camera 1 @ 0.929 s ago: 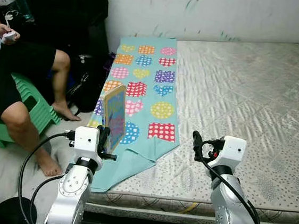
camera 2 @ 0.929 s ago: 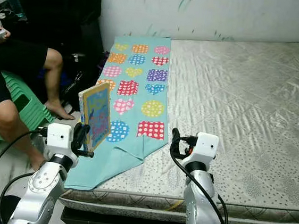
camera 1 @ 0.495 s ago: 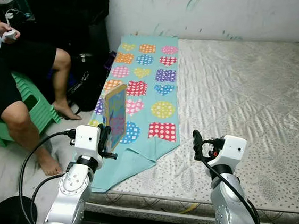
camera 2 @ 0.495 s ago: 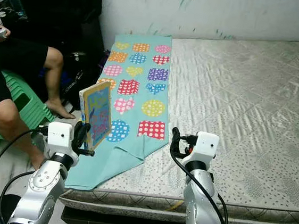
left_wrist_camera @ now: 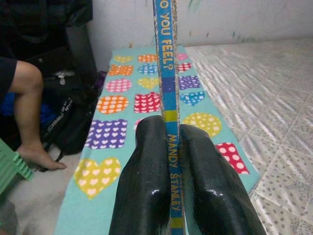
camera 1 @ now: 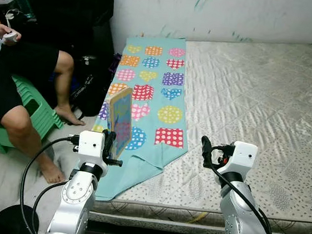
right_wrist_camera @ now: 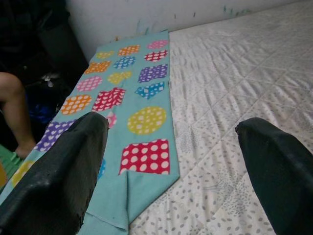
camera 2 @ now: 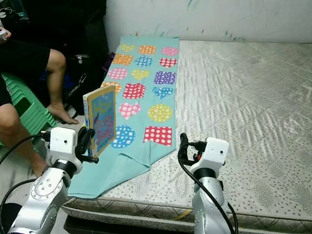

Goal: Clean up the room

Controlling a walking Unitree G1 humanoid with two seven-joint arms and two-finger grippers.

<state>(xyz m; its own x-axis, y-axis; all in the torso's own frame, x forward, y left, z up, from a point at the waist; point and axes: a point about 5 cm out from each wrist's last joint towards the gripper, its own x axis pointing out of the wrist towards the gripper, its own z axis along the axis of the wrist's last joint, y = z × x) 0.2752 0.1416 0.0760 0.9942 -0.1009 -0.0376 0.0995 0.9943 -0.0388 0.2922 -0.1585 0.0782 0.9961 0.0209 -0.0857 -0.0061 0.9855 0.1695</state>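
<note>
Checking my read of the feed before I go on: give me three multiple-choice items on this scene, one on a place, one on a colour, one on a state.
1. The patterned cloth lies:
A. on the mattress's left edge
B. on the stool
C. on the floor by the wall

2. The stool is:
A. red
B. green
C. white

3. The left gripper is:
A. open, empty
B. shut on the book
C. shut on the cloth

Key: 1 A, it drapes over the mattress edge; 2 B, green plastic under the person; 3 B, both fingers pinch the spine. The right gripper is open.

A bare quilted mattress (camera 1: 258, 100) lay against a scuffed white wall (camera 1: 223, 12). Beside it, a person (camera 1: 15, 80) sat on a green plastic stool (camera 1: 36, 113) over a pale floor (camera 1: 4, 179).
</note>
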